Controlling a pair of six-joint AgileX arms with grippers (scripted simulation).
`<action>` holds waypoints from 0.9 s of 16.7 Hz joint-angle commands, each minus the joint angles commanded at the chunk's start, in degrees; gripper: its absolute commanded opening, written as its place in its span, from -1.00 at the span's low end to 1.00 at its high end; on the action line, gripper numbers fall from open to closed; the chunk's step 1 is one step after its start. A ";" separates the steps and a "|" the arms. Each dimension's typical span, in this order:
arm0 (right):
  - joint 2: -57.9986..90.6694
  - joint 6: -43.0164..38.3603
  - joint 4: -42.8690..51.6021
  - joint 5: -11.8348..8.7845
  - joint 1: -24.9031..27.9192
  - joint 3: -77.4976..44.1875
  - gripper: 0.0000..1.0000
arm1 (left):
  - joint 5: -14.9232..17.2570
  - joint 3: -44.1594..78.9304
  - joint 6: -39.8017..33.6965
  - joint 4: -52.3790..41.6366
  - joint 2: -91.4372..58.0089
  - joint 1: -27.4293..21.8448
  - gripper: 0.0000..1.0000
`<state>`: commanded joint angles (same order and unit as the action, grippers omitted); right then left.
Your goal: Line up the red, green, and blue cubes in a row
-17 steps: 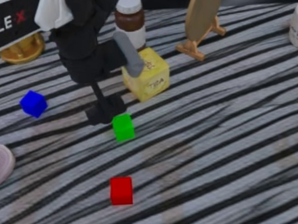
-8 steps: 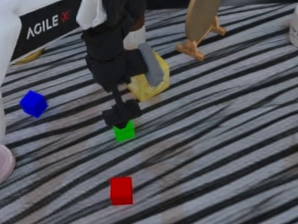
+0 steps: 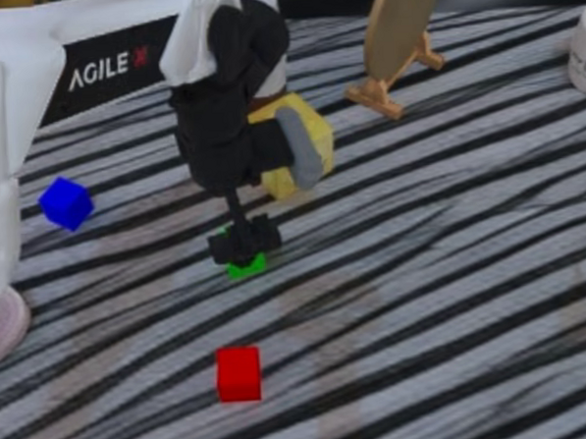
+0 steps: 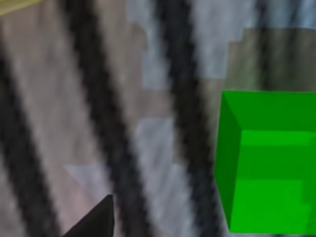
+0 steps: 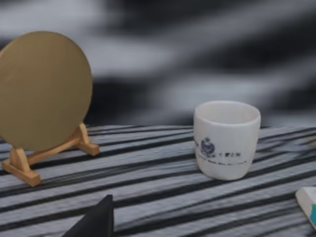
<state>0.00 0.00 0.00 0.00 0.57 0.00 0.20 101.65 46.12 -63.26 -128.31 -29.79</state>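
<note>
Green cube (image 4: 269, 163) at right of left wrist view.

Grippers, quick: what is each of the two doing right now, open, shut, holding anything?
Left gripper: low over the green cube; open or shut cannot be told.
Right gripper: out of the top view; its state cannot be told.

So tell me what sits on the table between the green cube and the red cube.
Nothing: in the top view the stretch from the green cube down to the red cube is bare striped tabletop.
</note>
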 joint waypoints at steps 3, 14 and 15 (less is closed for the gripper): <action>0.00 0.00 0.00 0.00 0.00 0.00 1.00 | 0.02 -4.65 0.00 6.88 -1.94 0.00 1.00; 0.00 0.00 0.00 0.00 0.00 0.00 1.00 | 0.03 -6.27 0.03 8.90 -2.72 -0.02 0.25; 0.00 0.00 0.00 0.00 0.00 0.00 1.00 | 0.03 -6.27 0.03 8.90 -2.72 -0.02 0.10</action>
<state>0.00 0.00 0.00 0.00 0.57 0.00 0.22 95.39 46.15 -54.36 -131.02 -29.81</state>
